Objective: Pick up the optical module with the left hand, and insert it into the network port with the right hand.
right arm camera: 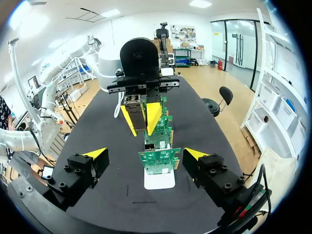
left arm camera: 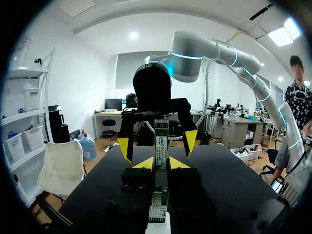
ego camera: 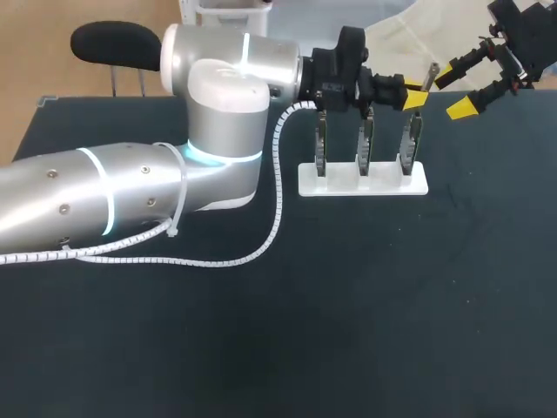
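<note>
- Black tabletop [ego camera: 348, 305] carries a white base [ego camera: 363, 185], and three green circuit boards [right arm camera: 158, 158] stand upright in it in a row.
- Our left hand [ego camera: 413, 91] hangs just above the board at the right end of that row. Its yellow-tipped fingers are clamped on the optical module [left arm camera: 161, 141] from both sides.
- The module is up off the tabletop and juts out past the fingertips, toward our other hand.
- Our right hand [ego camera: 452, 90] sits beyond the right end of the base, near the tabletop's far edge. It faces the left hand with its fingers spread wide apart, touching neither the module nor the boards.
- A white spiral cable [ego camera: 261, 252] runs along our left arm.
</note>
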`<state>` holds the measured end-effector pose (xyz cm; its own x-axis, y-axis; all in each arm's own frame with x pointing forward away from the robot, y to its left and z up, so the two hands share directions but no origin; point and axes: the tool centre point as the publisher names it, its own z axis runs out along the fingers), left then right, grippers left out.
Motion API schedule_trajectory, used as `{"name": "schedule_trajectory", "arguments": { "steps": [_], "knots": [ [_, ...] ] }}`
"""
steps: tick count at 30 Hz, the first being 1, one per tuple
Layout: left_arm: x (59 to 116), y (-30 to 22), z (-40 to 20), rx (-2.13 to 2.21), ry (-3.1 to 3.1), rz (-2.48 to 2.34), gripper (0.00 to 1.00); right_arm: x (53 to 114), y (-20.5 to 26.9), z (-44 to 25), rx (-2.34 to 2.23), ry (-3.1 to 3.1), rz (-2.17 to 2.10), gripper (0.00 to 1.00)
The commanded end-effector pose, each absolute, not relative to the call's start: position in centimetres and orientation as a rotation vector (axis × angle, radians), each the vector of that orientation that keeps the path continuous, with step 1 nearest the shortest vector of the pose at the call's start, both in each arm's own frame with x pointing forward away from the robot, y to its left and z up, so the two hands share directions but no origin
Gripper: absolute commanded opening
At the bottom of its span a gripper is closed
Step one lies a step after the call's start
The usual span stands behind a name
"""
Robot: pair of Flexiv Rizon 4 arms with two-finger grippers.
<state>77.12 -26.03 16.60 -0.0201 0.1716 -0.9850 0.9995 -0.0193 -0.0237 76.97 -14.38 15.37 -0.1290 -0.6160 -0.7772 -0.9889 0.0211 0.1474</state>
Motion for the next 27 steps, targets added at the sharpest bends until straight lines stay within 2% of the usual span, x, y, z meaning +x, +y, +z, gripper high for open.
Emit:
{"name": "schedule_trajectory", "arguments": {
  "steps": [1, 27],
  "knots": [
    [77.81, -26.29, 16.54, 1.353, 1.342, -1.158, 0.0, 77.06, -14.35, 15.35, -1.634, 1.793, 0.952, 1.0],
    [78.1, -26.68, 16.37, 1.353, 1.346, -1.162, 0.0, 77.06, -14.35, 15.35, -1.634, 1.793, 0.952, 1.0]
  ]
}}
